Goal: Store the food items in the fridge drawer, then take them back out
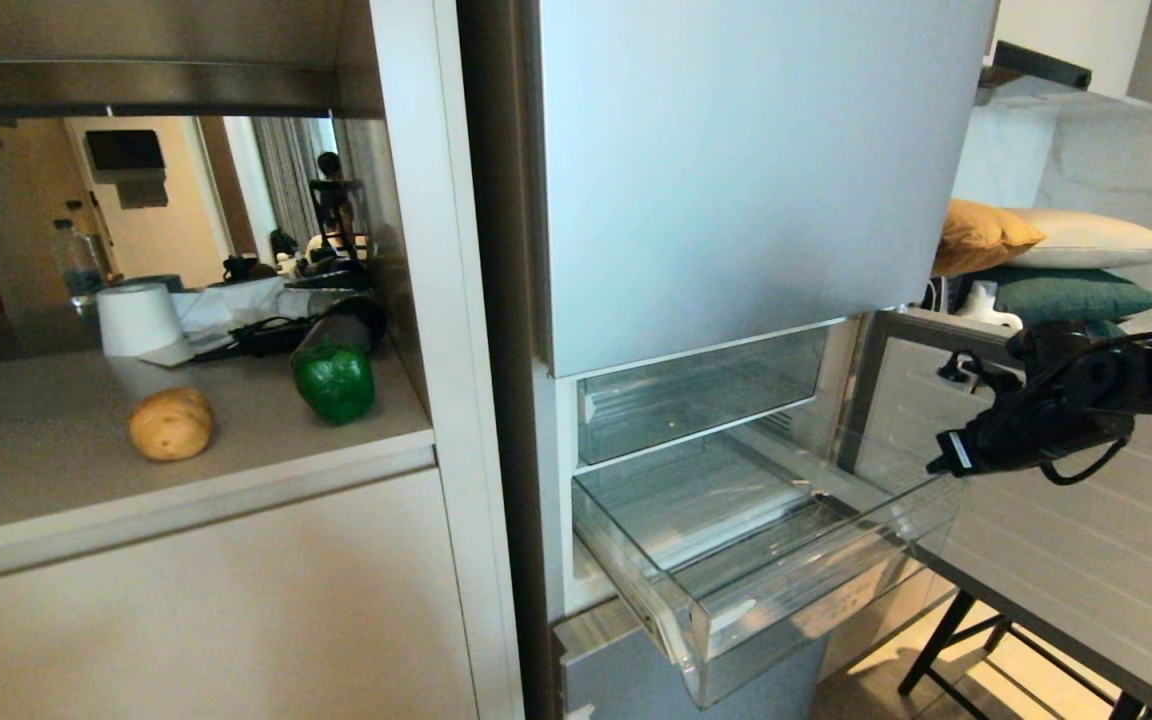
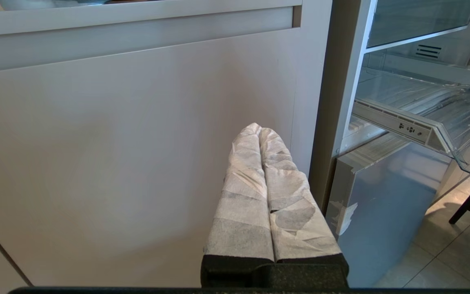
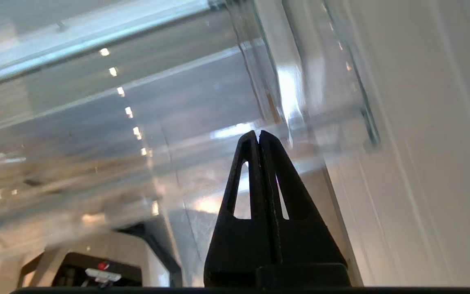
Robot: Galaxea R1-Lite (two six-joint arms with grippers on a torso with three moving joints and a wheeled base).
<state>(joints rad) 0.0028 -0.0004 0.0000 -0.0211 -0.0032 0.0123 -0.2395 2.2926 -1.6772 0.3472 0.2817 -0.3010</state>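
The fridge drawer (image 1: 736, 560) stands pulled well out of the open fridge (image 1: 736, 200), tilted a little downward at its front, and nothing lies inside on its ribbed bottom. Above it a second clear drawer (image 1: 701, 390) sits pushed in.

Both food items are on the table (image 1: 56, 470) to the left of the fridge. The potato (image 1: 172, 423) lies near the front edge, and the green pepper (image 1: 335, 382) sits a little further back and to its right, the two apart from each other. Behind them are a roll of white paper (image 1: 139, 319), some dark cables and a water bottle (image 1: 79, 262) at the back.

The right claw (image 1: 944, 458) reaches in from the right, level with the drawer's far front corner and just beside its rim; whether it touches the plastic I cannot tell. From the wrist, its black fingers (image 3: 255, 163) are pressed together with nothing between them, pointing at the clear wall of the drawer.

The left claw (image 2: 259, 130) hangs low in front of the plain cupboard door (image 2: 116, 155) under the table, its cloth-wrapped fingers together and empty, with the drawer off to one side.
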